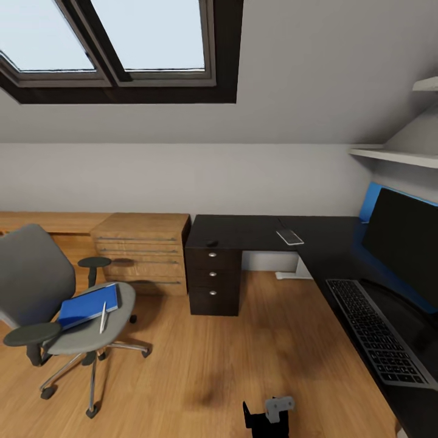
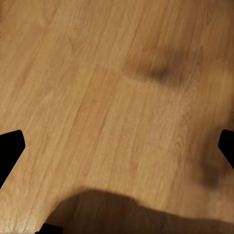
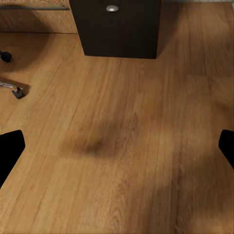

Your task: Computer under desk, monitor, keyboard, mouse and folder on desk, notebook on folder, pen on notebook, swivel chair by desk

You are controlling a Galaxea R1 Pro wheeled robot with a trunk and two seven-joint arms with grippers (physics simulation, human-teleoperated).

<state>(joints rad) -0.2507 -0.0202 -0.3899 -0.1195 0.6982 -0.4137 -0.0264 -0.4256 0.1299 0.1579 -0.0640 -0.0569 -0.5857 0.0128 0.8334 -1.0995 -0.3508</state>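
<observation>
Bedroom workspace, both arms held over bare floor.
Folder and pen lie on the swivel chair at 8 o'clock; keyboard on desk; both arms' fingers spread, empty.

Head cam high, faces desk corner, wrist cams down at floor, right shares drawer unit

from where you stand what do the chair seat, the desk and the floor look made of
The chair seat looks like grey woven fabric, matte with no shine, on chrome-looking legs. The desk seems black-painted wood or laminate, smooth, with a dull sheen; its drawers have silver knobs. The floor looks like light wood planks, with visible grain and seams.
</observation>
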